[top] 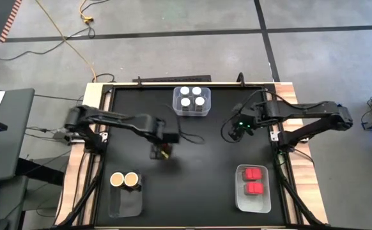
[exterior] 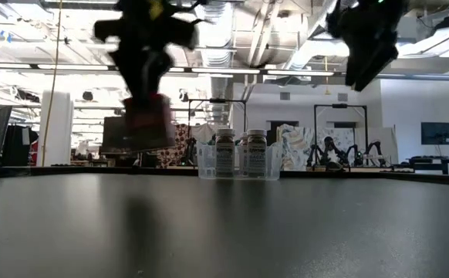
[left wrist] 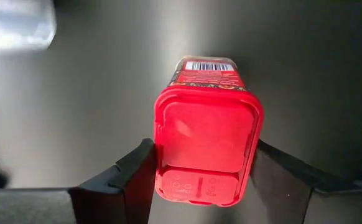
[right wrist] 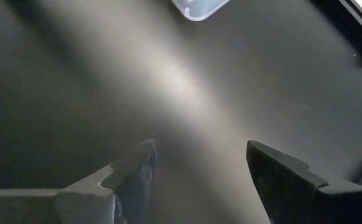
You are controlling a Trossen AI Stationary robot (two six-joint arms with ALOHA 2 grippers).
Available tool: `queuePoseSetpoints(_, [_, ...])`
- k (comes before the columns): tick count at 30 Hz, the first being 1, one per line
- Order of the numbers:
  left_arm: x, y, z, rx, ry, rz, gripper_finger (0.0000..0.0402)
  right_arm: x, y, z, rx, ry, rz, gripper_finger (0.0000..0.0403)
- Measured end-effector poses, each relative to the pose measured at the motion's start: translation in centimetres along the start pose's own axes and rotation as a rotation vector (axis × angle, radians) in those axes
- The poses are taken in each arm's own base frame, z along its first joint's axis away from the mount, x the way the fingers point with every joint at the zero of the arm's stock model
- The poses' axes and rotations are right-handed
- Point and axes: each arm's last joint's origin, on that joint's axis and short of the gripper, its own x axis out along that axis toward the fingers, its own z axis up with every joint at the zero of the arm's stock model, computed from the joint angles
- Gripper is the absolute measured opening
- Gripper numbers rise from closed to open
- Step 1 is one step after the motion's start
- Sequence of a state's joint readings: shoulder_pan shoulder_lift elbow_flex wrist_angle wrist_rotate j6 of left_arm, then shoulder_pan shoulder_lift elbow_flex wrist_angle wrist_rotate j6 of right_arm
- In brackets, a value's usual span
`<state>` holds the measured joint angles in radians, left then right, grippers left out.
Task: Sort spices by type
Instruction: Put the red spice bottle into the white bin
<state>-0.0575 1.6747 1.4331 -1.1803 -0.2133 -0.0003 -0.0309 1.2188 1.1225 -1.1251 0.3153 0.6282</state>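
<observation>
My left gripper [left wrist: 203, 186] is shut on a red boxy spice container [left wrist: 207, 143] above the middle of the black table [top: 205, 160]; it shows in the high view [top: 163, 152] and blurred in the low view [exterior: 147, 116]. My right gripper [right wrist: 199, 174] stands open over bare table right of centre [top: 237, 131], with nothing between its fingers. Several white-lidded jars [top: 192, 97] stand in a clear bin [top: 192, 113] at the far middle. Two tan-lidded jars [top: 124, 180] stand in a bin near left. Two red boxes [top: 255, 181] lie in a bin near right. My left gripper pinches the red box between its two fingers [left wrist: 134, 180], at the lid end, on the two opposite sides of the lid [left wrist: 159, 155]. The fingers come from above, pointing steeply down. The box hangs below them lid up, lifted clear of the table.
The bin with the tan-lidded jars [top: 125, 201] and the bin with the red boxes [top: 254, 201] each have free room at their near ends. A corner of the far bin [right wrist: 199, 7] shows beyond my right gripper. Wooden rails edge the table [top: 96, 96].
</observation>
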Motion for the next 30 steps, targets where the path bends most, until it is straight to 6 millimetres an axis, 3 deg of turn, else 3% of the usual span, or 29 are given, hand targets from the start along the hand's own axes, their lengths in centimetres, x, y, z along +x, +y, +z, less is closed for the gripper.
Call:
queuePoseSetpoints(7, [-1.4, -4.4, 7.3, -0.095, -0.093, -0.040, 0.0222, -3.1, -0.7, -2.1, -0.059, -0.049, 0.076, 0.0281])
queuePoseSetpoints(13, [-0.8, -7.3, 11.3, -0.169, -0.088, -0.107, 0.0222, -4.8, -1.7, -3.8, -0.079, -0.036, 0.092, 0.0281])
queuePoseSetpoints(20, [1.9, -10.1, 13.3, -0.161, 0.021, -0.173, 0.0222, -5.7, -1.8, -4.8, -0.103, -0.037, 0.123, 0.0281])
queuePoseSetpoints(25, [3.4, -10.9, 13.6, -0.198, 0.075, -0.171, 0.0222, -5.9, -1.6, -5.1, -0.115, -0.037, 0.136, 0.0281])
queuePoseSetpoints(30, [3.5, -10.9, 13.7, -0.261, 0.072, -0.169, 0.0222, -5.9, -1.4, -5.3, -0.127, -0.036, 0.144, 0.0281])
